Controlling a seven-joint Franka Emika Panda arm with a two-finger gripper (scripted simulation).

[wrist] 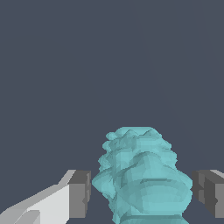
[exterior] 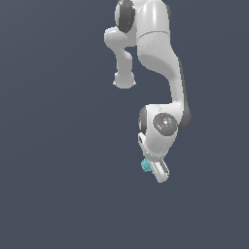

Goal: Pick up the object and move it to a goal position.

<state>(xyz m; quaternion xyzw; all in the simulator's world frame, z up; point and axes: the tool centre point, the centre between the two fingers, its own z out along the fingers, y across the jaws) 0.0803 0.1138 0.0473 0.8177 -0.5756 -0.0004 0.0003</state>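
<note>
The object [wrist: 140, 175] is a small teal-cyan lumpy ball with a bumpy surface. In the wrist view it fills the space between my two grey finger pads [wrist: 81, 194], and both pads meet its sides. My gripper [wrist: 141, 194] is shut on it. In the exterior view the object [exterior: 145, 165] shows as a small teal spot on the exterior view's left side of the white gripper [exterior: 155, 170], which hangs from the bent arm and hides most of the ball.
The white arm [exterior: 158, 53] comes down from the top of the exterior view. Around it there is only a plain dark blue-grey surface [exterior: 58, 146]. No other objects or markers show.
</note>
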